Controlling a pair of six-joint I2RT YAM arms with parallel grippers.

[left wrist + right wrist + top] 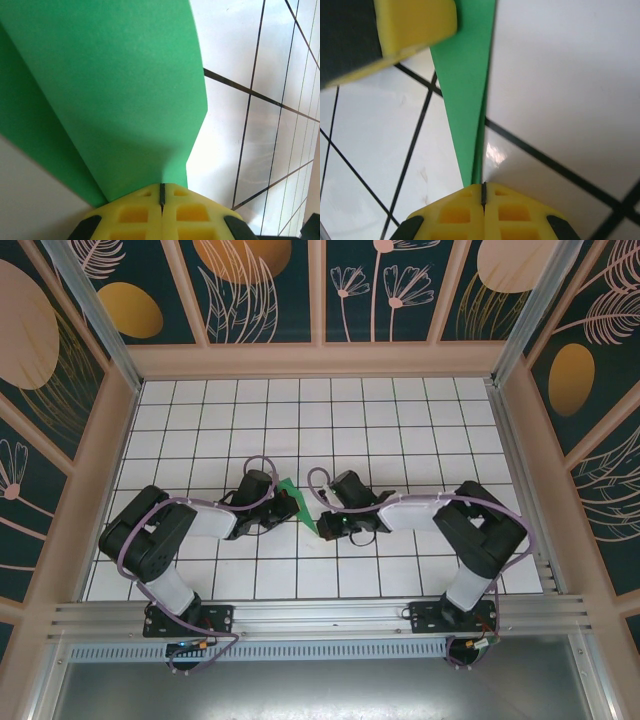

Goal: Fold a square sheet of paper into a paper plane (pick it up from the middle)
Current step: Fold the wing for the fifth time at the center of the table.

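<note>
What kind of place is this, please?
Probably an enclosed robot test cell, not a home: a white table with a black grid, aluminium frame rails, and dark wall panels printed with plants.

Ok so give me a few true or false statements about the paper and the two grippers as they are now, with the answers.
1. The left gripper is shut on the green paper. True.
2. The right gripper is open and away from the paper. False: it is shut on a narrow part of the paper.
3. The paper lies flat and unfolded. False: it is folded into layers and pinched by both grippers.
4. The table is white with dark grid lines. True.
</note>
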